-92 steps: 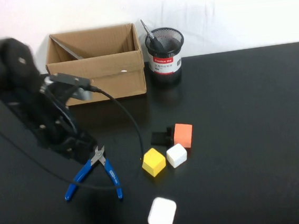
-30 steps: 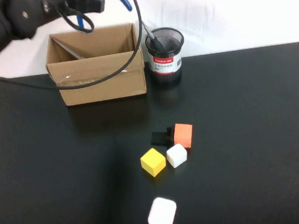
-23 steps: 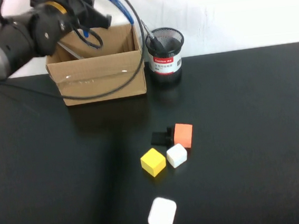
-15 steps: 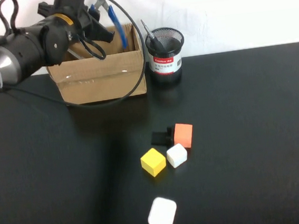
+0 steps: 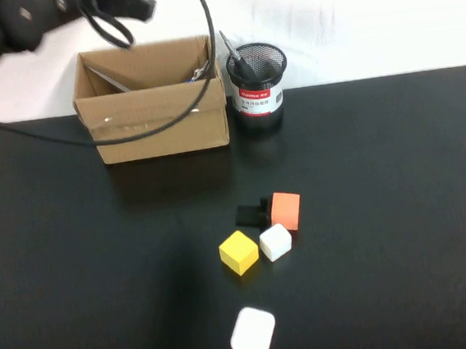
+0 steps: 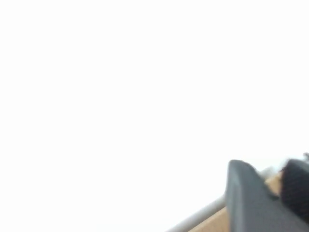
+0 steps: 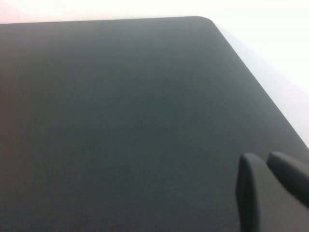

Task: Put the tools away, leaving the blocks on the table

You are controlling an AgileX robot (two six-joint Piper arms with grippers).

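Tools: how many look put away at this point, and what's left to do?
Done: no hand tools lie on the table; a grey blade shows in the box, and a knife stands in the mesh cup. The blocks sit out. In hand: nothing seen; the left tool hangs above the box, the right tool over bare table. Left: probably just parking.

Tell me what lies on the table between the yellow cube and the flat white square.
Nothing: in the high view, bare black table separates the yellow cube from the flat white square.

The left gripper [image 5: 121,2] is cut off at the top edge, blurred; the right gripper [image 7: 270,193] is out of the high view.
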